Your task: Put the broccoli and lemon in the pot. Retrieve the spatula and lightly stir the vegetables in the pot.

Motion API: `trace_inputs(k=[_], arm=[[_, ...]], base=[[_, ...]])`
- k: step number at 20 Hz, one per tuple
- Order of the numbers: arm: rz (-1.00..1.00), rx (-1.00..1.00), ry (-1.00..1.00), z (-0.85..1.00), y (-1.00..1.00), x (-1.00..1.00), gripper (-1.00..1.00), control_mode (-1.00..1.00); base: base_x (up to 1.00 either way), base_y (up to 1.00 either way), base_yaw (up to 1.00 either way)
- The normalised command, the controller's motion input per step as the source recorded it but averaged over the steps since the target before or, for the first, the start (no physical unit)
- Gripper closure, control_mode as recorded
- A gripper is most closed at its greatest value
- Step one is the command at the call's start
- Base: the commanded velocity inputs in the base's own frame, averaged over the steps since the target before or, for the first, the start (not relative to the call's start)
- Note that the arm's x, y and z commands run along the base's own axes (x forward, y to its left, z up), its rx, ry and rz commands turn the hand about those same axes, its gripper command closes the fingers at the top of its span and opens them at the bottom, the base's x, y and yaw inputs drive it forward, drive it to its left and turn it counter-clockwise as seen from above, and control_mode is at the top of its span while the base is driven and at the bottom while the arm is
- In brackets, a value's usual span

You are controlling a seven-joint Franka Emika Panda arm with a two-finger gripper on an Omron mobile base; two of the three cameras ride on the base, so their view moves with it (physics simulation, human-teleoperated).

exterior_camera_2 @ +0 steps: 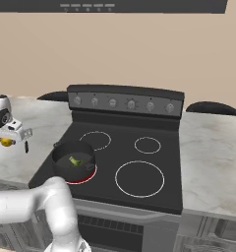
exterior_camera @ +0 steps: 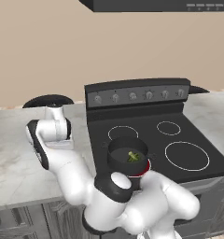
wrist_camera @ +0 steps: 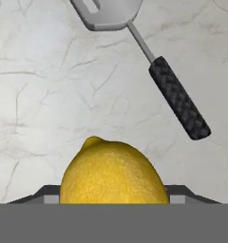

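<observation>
The yellow lemon (wrist_camera: 111, 173) sits between my gripper's (wrist_camera: 111, 198) two dark fingertips, which press on its sides. In the right base view my gripper (exterior_camera_2: 8, 139) hangs over the marble counter left of the stove, with the lemon (exterior_camera_2: 7, 142) in it. The spatula (wrist_camera: 177, 97) lies flat on the counter just beyond the lemon, its slotted silver blade (wrist_camera: 109, 12) at the far end, and its black handle (exterior_camera_2: 26, 146) shows next to the hand. The dark pot (exterior_camera: 128, 156) (exterior_camera_2: 73, 157) stands on the front left burner with the broccoli (exterior_camera: 132, 157) (exterior_camera_2: 74, 160) inside.
The burner under the pot glows red (exterior_camera_2: 85, 176). The black stove (exterior_camera_2: 139, 147) has three more ringed burners and a knob panel (exterior_camera_2: 125, 103) at the back. Marble counter (exterior_camera_2: 213, 157) lies on both sides, and a hood (exterior_camera: 156, 4) hangs above.
</observation>
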Motion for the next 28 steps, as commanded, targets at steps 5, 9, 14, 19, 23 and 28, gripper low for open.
trace_inputs(k=[5, 9, 14, 19, 23, 28], arm=[[0.06, 0.04, -0.07, 0.42, -0.71, -0.56, 1.00, -1.00], [-0.04, 0.00, -0.06, 0.49, -0.65, -0.29, 1.00, -1.00], [-0.10, 0.00, -0.04, 0.49, -0.73, -0.24, 1.00, -1.00], [-0.09, -0.02, -0.05, 0.24, -0.74, -0.13, 1.00, -1.00], [-0.08, 0.00, -0.06, 0.14, -0.81, -0.10, 1.00, -1.00], [-0.26, -0.03, -0.08, 0.01, -0.79, -0.10, 1.00, -1.00]], base=[[0.00, 0.00, 0.00], [0.00, 0.00, 0.00], [0.00, 0.00, 0.00], [0.00, 0.00, 0.00], [0.00, 0.00, 0.00], [0.00, 0.00, 0.00]])
